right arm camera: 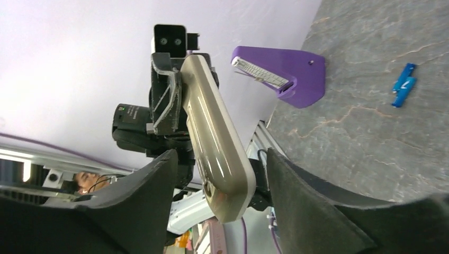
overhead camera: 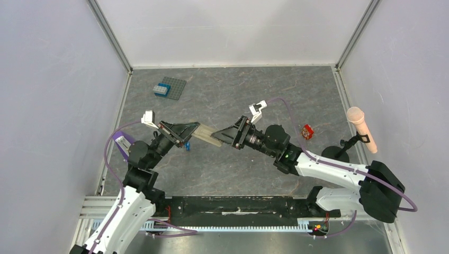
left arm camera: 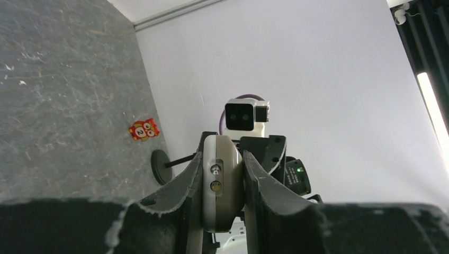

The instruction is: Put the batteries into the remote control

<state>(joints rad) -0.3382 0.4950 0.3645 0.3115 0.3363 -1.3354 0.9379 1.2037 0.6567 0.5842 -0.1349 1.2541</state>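
The left arm [overhead camera: 138,156] reaches from the near-left corner toward the middle of the tabletop [overhead camera: 238,100]. The left jaws are clamped on one end of the remote control [overhead camera: 207,136], a finger pressed on each side. The right arm [overhead camera: 317,164] stretches in from the near-right corner to meet it. The right jaws stand apart around the remote's other end, with a gap showing at each finger. The remote hangs above the middle of the tabletop, bridging the two arms. Its battery recess cannot be made out. The batteries [right arm camera: 403,91], two blue cells side by side, lie on the tabletop just beside the left jaws, toward the near edge.
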